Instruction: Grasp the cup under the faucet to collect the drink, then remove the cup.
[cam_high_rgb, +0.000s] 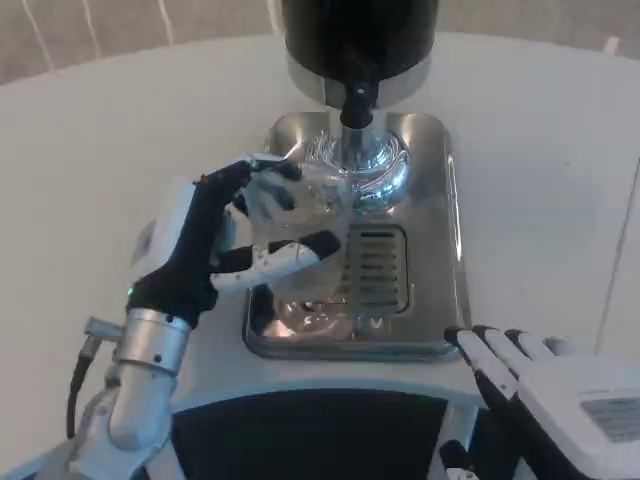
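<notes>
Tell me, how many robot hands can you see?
2. The left hand is wrapped around the clear cup over the metal drip tray. The right hand rests low at the tray's right corner, holding nothing.

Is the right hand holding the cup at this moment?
No, the right hand rests with fingers spread at the table's near edge, while the left hand grips the clear cup over the drip tray.

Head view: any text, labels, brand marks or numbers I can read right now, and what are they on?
No text can be read.
Right hand: a grey label on its white back, print too blurred to read.
Dispenser, drip tray, cup, left hand: no markings visible.
</notes>
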